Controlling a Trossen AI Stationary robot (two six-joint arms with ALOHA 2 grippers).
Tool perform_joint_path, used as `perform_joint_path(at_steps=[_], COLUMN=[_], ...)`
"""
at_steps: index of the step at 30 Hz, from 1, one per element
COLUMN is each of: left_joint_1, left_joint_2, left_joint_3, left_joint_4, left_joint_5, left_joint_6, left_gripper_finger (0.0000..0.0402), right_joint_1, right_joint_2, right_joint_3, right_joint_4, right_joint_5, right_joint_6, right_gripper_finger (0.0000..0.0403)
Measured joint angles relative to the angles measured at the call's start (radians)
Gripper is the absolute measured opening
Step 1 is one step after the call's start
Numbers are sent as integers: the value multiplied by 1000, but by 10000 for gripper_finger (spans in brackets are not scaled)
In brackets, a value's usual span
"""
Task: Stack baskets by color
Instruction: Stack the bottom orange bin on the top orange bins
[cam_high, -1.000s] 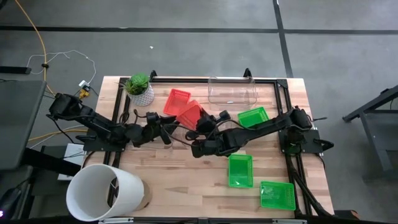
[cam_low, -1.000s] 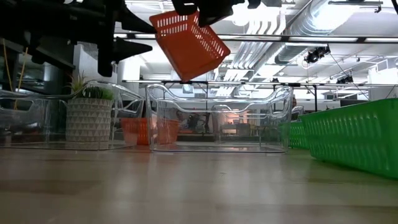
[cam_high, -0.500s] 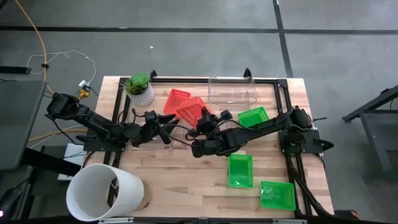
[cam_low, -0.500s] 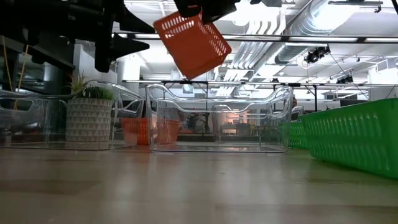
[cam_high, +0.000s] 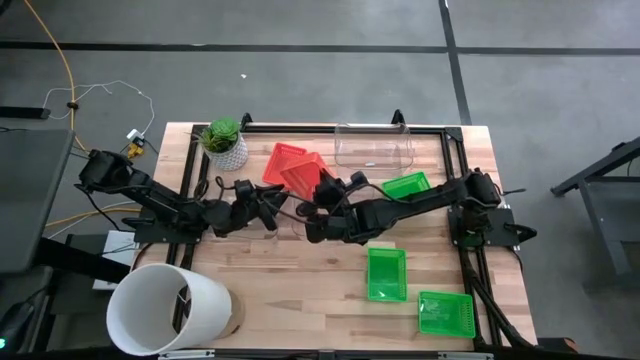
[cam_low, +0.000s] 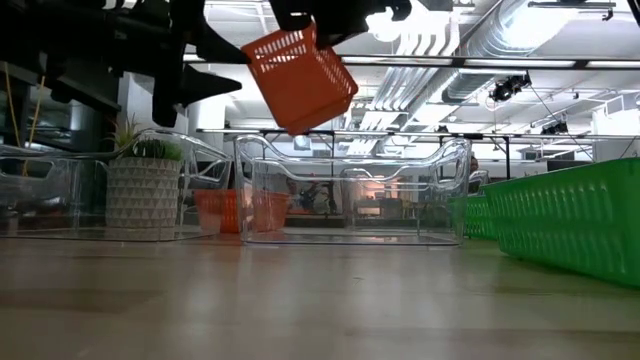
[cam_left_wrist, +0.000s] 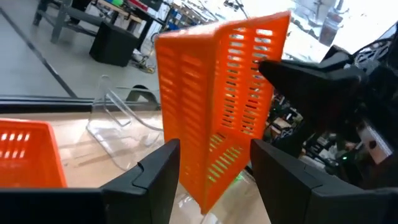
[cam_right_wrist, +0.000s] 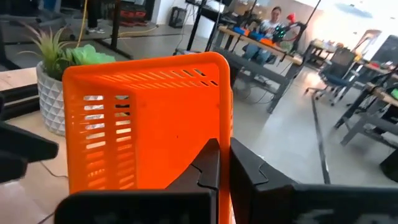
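Right claw holds a red basket in the air; left claw stands open beside it.

On the table (cam_high: 300, 270), I have the right claw (cam_high: 322, 190) clamped on the tilted red basket's (cam_high: 303, 176) rim, above a second red basket (cam_high: 281, 160). Left claw (cam_left_wrist: 211, 163): fingers apart, straddling the raised basket's lower corner.

Two dark jointed arms, black cables looping off them, blocky matte black fingers (cam_left_wrist: 155, 180) on each pincer

A small potted plant (cam_high: 224, 141) is sitting at the wooden table's (cam_high: 300, 295) far left corner; a big white bucket (cam_high: 168, 309) is standing at the near left corner.
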Motion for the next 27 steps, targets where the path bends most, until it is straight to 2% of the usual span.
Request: perform_joint_path(at_steps=[11, 15, 22, 27], left_joint_1=[3, 12, 32, 51], left_joint_2=[-1, -1, 20, 46], left_joint_3=[0, 0, 0, 0], left_joint_4=[-2, -2, -17, -12], left_joint_5=[-64, -65, -62, -29], left_joint_6=[1, 2, -3, -7], left_gripper_finger=[184, 184, 184, 156], right_joint_1=[-6, -6, 4, 4], right_joint_2=[6, 17, 17, 17], right_joint_3=[0, 0, 0, 0], right_joint_4=[24, 44, 80, 77], right_joint_5=[-61, -98, -96, -101], right_joint_6=[25, 21, -1, -1], right_gripper_finger=[0, 0, 0, 0])
